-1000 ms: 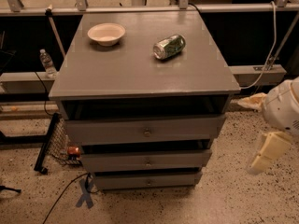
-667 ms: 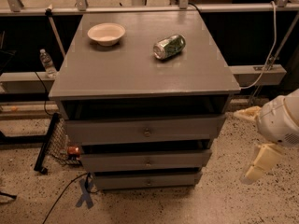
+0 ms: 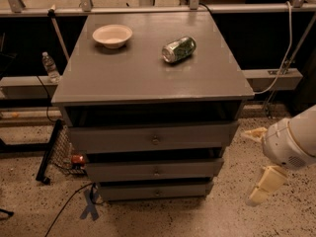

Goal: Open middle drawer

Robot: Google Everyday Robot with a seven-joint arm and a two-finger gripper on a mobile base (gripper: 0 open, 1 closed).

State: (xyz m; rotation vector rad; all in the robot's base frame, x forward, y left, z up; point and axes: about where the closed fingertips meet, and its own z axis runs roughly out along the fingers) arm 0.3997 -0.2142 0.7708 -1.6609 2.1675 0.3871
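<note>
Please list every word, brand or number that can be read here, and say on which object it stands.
No text can be read.
The green can on the cabinet top: label print too blurred.
The water bottle on the ledge: label too small.
The end effector, open, right of the middle drawer: no visible text.

drawers: 3 | bowl: 1 | can: 1 | bottle: 1 | jaws: 1 pair, right of cabinet
</note>
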